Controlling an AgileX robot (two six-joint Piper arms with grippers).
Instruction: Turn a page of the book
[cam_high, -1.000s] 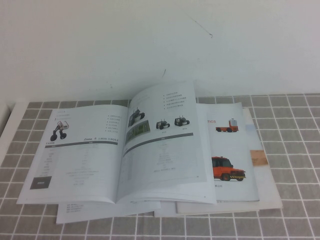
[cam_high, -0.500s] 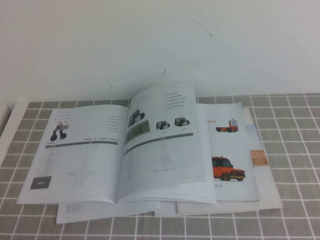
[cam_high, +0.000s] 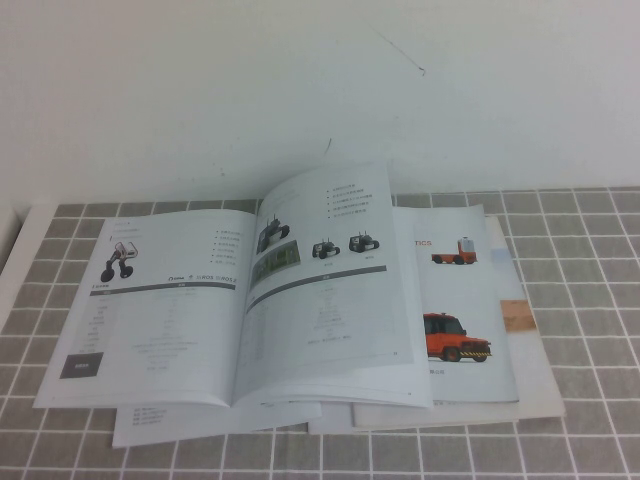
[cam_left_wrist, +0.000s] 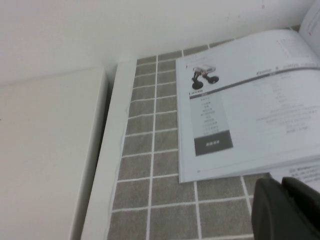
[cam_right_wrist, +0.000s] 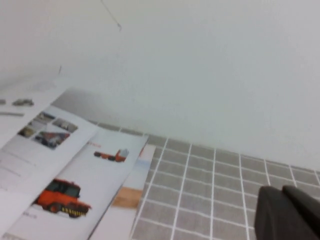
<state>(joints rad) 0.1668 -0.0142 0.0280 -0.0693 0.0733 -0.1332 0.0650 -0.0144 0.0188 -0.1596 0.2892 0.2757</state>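
Observation:
The book (cam_high: 150, 330) lies open on the grey tiled table (cam_high: 590, 300). Its right leaf is the page (cam_high: 335, 310), with small dark wheeled robots and a grey band; its far part arches up off the stack. The left leaf pictures a white-and-red wheel-legged robot. Neither gripper shows in the high view. My left gripper (cam_left_wrist: 281, 184) is shut and empty above the tiles beside the book's (cam_left_wrist: 250, 110) left front corner. My right gripper (cam_right_wrist: 281, 190) is shut and empty over bare tiles to the right of the page (cam_right_wrist: 25, 150).
A booklet with orange trucks (cam_high: 465, 310) and plain white sheets (cam_high: 535, 385) lie under the book on the right; the booklet also shows in the right wrist view (cam_right_wrist: 90, 175). A white wall rises behind. A white ledge (cam_left_wrist: 45, 150) borders the table's left edge.

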